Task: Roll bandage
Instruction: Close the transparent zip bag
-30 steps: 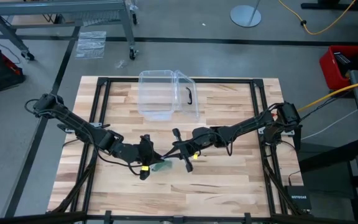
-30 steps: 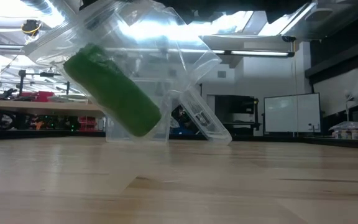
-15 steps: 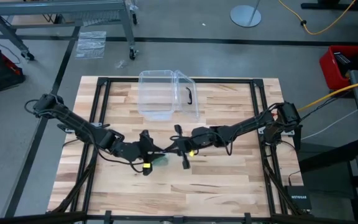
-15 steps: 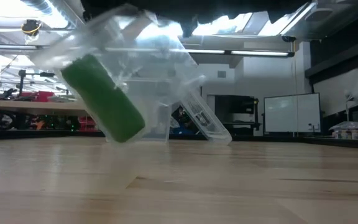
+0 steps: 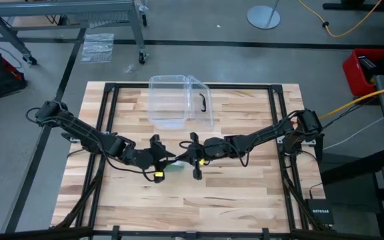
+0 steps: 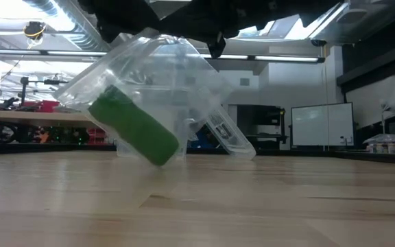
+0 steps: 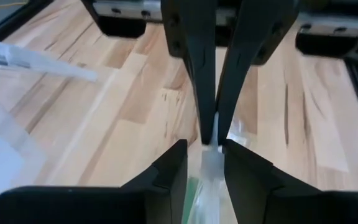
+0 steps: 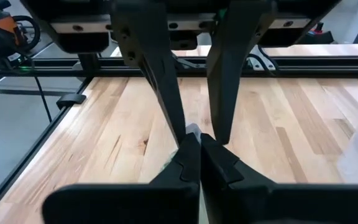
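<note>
The bandage (image 6: pixel 134 130) is a stubby green roll inside a crinkly clear plastic wrapper (image 6: pixel 163 68), hanging tilted above the table's middle. In the high view the roll (image 5: pixel 175 167) shows green between the two grippers. My right gripper (image 5: pixel 182 160) reaches in from the right and is shut on the wrapper. My left gripper (image 5: pixel 167 160) faces it from the left and is open. Its fingers (image 7: pixel 173 171) stand on either side of the wrapper (image 7: pixel 209 165); whether they touch it, I cannot tell. My right gripper pinches the wrapper's top edge (image 7: pixel 213 138) between its two fingers. The fingers come from the table's right, slanting a little downward. The wrapper hangs below them with the green roll tilted inside it, above the tabletop.
A clear plastic box (image 5: pixel 179 100) with a black handle stands open at the table's far middle, just behind the grippers; the low view shows it (image 6: pixel 218 130) behind the wrapper. Bare wooden tabletop (image 5: pixel 232 200) lies in front.
The wrapped roll has swung and sunk a little, and now lies flatter than before. My right gripper has rolled about its own axis while moving slightly toward the table's far side and down a little. My left gripper has turned and edged slightly toward the table's far side.
</note>
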`<action>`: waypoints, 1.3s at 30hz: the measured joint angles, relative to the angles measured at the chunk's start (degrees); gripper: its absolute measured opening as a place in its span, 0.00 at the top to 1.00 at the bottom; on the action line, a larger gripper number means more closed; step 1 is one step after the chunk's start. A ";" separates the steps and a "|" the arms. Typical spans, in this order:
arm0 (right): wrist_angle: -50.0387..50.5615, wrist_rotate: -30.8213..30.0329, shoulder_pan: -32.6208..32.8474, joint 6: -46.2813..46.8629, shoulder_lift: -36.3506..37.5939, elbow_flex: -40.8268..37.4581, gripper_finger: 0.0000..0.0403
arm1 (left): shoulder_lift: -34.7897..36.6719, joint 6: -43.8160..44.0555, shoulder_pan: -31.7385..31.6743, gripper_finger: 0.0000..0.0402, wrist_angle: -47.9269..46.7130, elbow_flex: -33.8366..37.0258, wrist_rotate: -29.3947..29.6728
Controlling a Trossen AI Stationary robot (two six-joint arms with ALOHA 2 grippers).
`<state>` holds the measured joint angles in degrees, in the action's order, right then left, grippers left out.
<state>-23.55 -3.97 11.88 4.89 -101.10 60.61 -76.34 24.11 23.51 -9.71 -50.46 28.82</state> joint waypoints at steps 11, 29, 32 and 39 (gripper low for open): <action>5.14 -0.13 -0.04 -0.47 -0.02 3.47 1.00 | 0.00 -0.34 0.13 0.96 -2.26 0.00 -0.26; 8.45 -0.52 0.00 -0.57 -0.02 4.00 1.00 | 0.00 0.08 0.11 0.97 -1.71 0.00 -1.25; 8.63 -0.52 0.00 -0.57 -0.02 4.01 1.00 | 0.00 -0.30 0.11 0.96 -1.72 0.00 -1.33; 8.69 -0.55 -0.02 -0.56 -0.02 4.01 1.00 | 0.00 0.31 0.11 0.98 -2.54 0.00 -1.36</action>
<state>-14.85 -4.51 11.86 4.33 -101.12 64.62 -76.34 24.43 23.62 -12.25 -50.46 27.46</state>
